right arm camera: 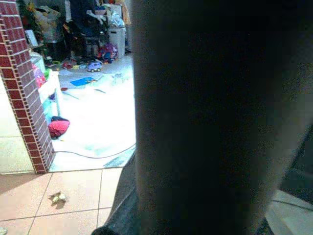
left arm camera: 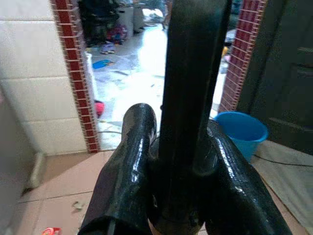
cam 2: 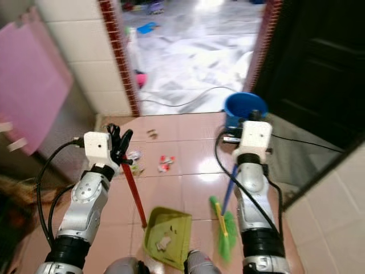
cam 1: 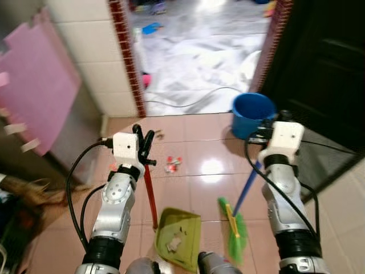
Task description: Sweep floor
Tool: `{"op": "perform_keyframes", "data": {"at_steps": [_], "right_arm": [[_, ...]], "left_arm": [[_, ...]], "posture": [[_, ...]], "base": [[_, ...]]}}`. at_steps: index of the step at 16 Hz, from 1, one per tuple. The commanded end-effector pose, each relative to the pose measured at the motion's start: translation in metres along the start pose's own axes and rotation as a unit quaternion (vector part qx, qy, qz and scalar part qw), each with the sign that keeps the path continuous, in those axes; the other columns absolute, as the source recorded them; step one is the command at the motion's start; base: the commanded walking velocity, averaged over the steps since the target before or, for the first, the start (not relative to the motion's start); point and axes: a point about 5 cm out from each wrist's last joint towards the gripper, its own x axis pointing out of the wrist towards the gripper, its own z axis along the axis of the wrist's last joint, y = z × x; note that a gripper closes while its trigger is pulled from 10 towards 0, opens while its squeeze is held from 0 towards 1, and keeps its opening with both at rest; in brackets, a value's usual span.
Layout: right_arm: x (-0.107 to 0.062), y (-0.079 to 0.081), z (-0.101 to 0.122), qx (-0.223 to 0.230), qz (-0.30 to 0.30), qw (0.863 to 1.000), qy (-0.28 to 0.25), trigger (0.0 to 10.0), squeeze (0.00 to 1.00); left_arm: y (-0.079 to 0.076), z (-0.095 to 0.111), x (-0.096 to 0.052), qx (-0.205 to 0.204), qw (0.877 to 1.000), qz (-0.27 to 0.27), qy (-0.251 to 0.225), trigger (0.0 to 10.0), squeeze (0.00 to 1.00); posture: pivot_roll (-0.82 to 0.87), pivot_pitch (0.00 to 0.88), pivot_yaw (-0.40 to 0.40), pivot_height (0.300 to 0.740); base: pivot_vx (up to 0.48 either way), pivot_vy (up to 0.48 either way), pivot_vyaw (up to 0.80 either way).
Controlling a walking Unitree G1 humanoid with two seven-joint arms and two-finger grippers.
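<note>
Litter: red-and-white scraps (cam 1: 173,164) are lying on the pink tiled floor (cam 1: 199,137), ahead of both tools and toward the doorway; a smaller brownish bit (cam 2: 151,133) is sitting farther on, near the brick-edged wall corner.
Dustpan: the green dustpan (cam 1: 181,229) is resting on the floor close in front of the robot, already carrying a pale scrap, with its red handle (cam 1: 150,191) rising up and slightly away to the left hand.
Broom: the green broom head (cam 1: 234,225) is touching the floor just right of the dustpan; its blue stick (cam 1: 248,187) is slanting up and to the right, toward the right hand.
Left hand: the left hand (cam 1: 145,145) is gripping the top of the red handle, its black fingers (left arm camera: 132,171) pressing against the dark shaft on both sides.
Right hand: the right hand (cam 1: 263,137) is sitting at the top of the blue stick; I cannot tell whether its fingers are closed, since a dark shape is covering most of the wrist view.
Key relation: the scraps are lying beyond the broom head and to its left, more in line with the dustpan, so by my judgement the broom will have to reach forward past them and draw them back toward the pan's mouth.
Nearer arm: the left hand is hanging high up and well short of the scraps, and the broom belongs to the right.
Surroundings: a blue bucket (cam 1: 252,113) is standing just ahead of the right hand by the dark door, close enough to be a snag risk on a wide stroke.
</note>
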Motion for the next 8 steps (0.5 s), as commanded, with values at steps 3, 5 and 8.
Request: {"op": "perform_keyframes", "data": {"at_steps": [3, 5, 8], "right_arm": [[0.001, 0.008, 0.009, -0.015, 0.026, 0.999, -0.019, 10.0, 0.0], [-0.004, 0.008, 0.009, -0.028, 0.039, 0.999, -0.023, 10.0, 0.0], [-0.004, 0.007, 0.008, -0.03, 0.042, 0.999, -0.019, 10.0, 0.0]], "left_arm": [[0.006, 0.012, -0.005, 0.007, 1.0, 0.004, -0.018, 10.0, 0.0], [0.011, 0.008, -0.011, 0.004, 1.0, 0.015, -0.009, 10.0, 0.0], [0.007, -0.001, -0.014, -0.006, 1.0, 0.015, 0.011, 10.0, 0.0]], "posture": [[-0.05, 0.0, 0.033, 0.74], [-0.06, 0.0, 0.026, 0.74], [-0.06, 0.0, 0.017, 0.74]], "base": [[0.0, 0.432, -0.78], [0.0, 0.48, -0.63], [0.0, 0.48, -0.55]]}}
